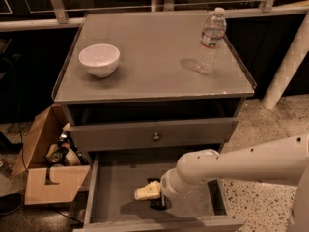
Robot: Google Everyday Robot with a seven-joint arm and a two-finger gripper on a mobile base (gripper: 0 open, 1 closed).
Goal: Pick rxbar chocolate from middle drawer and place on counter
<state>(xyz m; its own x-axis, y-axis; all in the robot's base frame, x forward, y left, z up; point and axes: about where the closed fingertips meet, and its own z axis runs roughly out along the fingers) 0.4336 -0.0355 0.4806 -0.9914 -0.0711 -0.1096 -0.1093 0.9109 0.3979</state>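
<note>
The rxbar chocolate (156, 204) lies dark on the floor of the open middle drawer (116, 187), near its centre. It sits right under the hand (149, 193), which reaches in from 3 o'clock; I cannot tell whether the hand is spread or pinching the bar. Above, the desk (154, 76) carries a white bowl (99, 59) at 10 o'clock and a water bottle (211, 41) at 2 o'clock.

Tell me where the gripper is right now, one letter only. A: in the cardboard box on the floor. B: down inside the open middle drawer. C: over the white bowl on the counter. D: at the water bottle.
B: the gripper sits low inside the open middle drawer, while the white bowl and water bottle stand apart up on the counter.
</note>
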